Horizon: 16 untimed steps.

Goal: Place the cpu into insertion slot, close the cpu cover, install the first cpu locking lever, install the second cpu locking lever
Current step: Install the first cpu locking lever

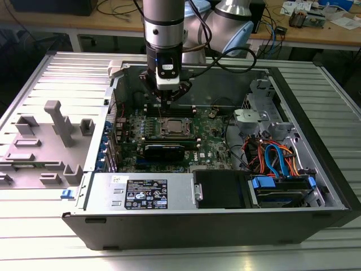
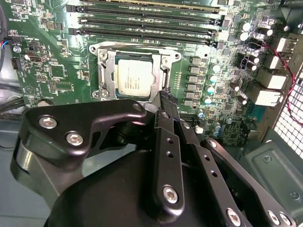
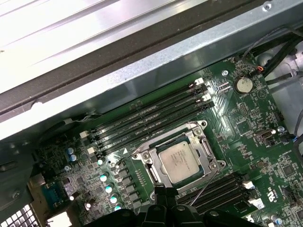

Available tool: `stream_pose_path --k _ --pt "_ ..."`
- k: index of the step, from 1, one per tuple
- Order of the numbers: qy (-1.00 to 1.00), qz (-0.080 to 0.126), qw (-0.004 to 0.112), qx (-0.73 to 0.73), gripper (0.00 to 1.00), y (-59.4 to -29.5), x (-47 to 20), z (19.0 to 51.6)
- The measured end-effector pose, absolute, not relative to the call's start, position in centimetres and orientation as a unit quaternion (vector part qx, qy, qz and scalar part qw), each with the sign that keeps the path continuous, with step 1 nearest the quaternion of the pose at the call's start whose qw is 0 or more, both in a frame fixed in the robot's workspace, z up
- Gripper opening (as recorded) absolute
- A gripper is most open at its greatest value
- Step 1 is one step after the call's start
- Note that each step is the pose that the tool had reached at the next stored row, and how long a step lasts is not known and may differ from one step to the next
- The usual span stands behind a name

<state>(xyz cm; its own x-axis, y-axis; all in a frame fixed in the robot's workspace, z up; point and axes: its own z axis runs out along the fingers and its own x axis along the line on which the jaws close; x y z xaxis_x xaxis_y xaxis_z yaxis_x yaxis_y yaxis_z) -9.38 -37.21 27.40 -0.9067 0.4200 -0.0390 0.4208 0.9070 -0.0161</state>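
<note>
An open dark grey metal computer case (image 1: 197, 228) is laid on a ribbed silver metal table (image 1: 341, 107). A green circuit motherboard (image 1: 217, 145) is mounted flat inside it. Long black memory slots (image 2: 147, 21) are set side by side across the board, and a round silver coin battery (image 3: 244, 84) is seated near their end. A silver power supply box with a black label (image 1: 144, 195) is fitted along the case's near wall, beside blue and orange cables (image 1: 276, 158). A grey moulded plastic panel (image 1: 53, 132) is laid at the exterior view's left.
</note>
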Motion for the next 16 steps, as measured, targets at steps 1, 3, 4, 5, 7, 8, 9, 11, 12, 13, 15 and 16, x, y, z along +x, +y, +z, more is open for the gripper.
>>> stream_pose_path --k 1,3,4,5,7,8,9,11,12,13,15,16 --pt "0.976 -0.012 0.017 0.215 0.11 -37.2 -9.4 27.4" --pt "0.976 -0.012 0.017 0.215 0.11 -37.2 -9.4 27.4" --pt "0.976 -0.012 0.017 0.215 0.11 -37.2 -9.4 27.4" --pt "0.976 -0.012 0.017 0.215 0.11 -37.2 -9.4 27.4" --pt "0.978 -0.012 0.017 0.208 0.11 -37.2 -9.6 27.4" --pt "0.978 -0.012 0.017 0.206 0.11 -37.2 -9.8 27.4" --pt "0.979 -0.012 0.017 0.203 0.11 -37.2 -9.9 27.4" --pt "0.98 -0.012 0.018 0.2 0.11 -37.2 -10.2 27.4" --pt "0.98 -0.012 0.018 0.197 0.11 -37.2 -10.4 27.4" --pt "0.981 -0.012 0.018 0.195 0.11 -37.2 -10.6 27.4" --pt "0.982 -0.011 0.018 0.189 0.11 -37.2 -10.9 27.4" --pt "0.982 -0.011 0.018 0.187 0.11 -37.2 -11.0 27.4"
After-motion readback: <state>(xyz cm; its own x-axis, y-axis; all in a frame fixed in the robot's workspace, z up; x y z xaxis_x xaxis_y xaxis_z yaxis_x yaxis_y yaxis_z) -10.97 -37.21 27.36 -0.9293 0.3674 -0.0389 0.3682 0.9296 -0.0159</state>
